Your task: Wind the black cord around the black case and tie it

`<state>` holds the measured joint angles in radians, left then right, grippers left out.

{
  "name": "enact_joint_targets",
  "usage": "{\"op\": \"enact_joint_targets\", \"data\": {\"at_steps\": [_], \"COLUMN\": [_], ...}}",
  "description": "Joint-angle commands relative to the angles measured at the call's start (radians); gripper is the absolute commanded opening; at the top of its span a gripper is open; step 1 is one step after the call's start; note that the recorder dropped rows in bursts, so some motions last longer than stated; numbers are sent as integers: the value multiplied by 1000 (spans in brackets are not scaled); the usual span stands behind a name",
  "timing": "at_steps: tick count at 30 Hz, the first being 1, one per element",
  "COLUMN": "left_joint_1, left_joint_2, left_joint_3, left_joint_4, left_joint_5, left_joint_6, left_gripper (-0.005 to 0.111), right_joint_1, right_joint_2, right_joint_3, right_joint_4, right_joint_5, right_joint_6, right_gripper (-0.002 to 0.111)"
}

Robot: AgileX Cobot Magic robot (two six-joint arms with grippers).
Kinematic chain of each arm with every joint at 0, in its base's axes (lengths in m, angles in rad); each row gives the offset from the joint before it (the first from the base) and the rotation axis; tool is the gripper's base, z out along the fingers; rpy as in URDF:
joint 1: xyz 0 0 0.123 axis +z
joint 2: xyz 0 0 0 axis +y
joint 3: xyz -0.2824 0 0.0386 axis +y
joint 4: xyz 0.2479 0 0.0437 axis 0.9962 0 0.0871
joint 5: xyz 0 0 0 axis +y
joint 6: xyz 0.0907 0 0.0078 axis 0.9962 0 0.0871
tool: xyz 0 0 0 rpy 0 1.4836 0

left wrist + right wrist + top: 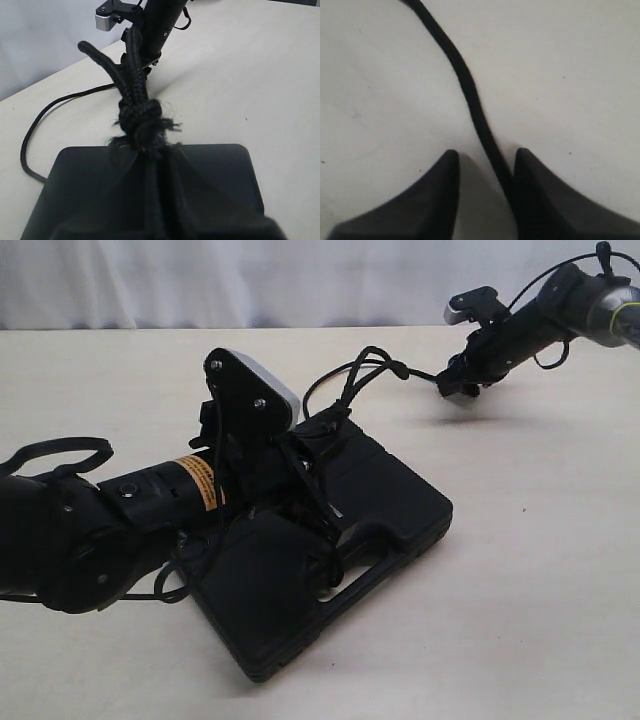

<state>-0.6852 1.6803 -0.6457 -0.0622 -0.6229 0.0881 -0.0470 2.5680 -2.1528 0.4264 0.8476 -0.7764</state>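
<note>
The black case (395,502) lies flat on the table, mostly under my left arm. My left gripper (320,438) hovers over the case's middle, shut on the black cord (134,70) just behind its frayed knot (142,117). From the knot two strands rise toward my right gripper (452,382), which is low over the table beyond the case's far corner. In the right wrist view the cord (470,95) runs between the parted fingers of the right gripper (485,157), lying against one fingertip (522,160). A slack loop (30,135) curves beside the case (220,170).
Bare light wooden table (540,570) surrounds the case. A pale wall or curtain (300,280) backs the table's far edge. The left arm's own cables (60,455) loop near its wrist at the left.
</note>
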Motion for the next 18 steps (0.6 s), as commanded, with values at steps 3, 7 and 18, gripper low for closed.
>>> {"op": "enact_joint_targets", "data": {"at_steps": [3, 7, 18], "left_joint_1": [-2, -2, 39], "left_joint_2": [-14, -59, -151], "left_joint_3": [-7, -7, 325], "left_joint_4": [-11, -11, -3], "left_joint_5": [-6, 10, -293], "left_joint_6": [5, 26, 144], "left_gripper": [0, 0, 0], "right_joint_1": [54, 56, 62], "right_joint_2": [-6, -121, -774], "right_joint_3": [61, 210, 1092], "right_joint_4": [-181, -151, 143], "right_joint_5": [103, 249, -81], "right_joint_6": [159, 234, 279], "right_gripper": [4, 4, 4]}}
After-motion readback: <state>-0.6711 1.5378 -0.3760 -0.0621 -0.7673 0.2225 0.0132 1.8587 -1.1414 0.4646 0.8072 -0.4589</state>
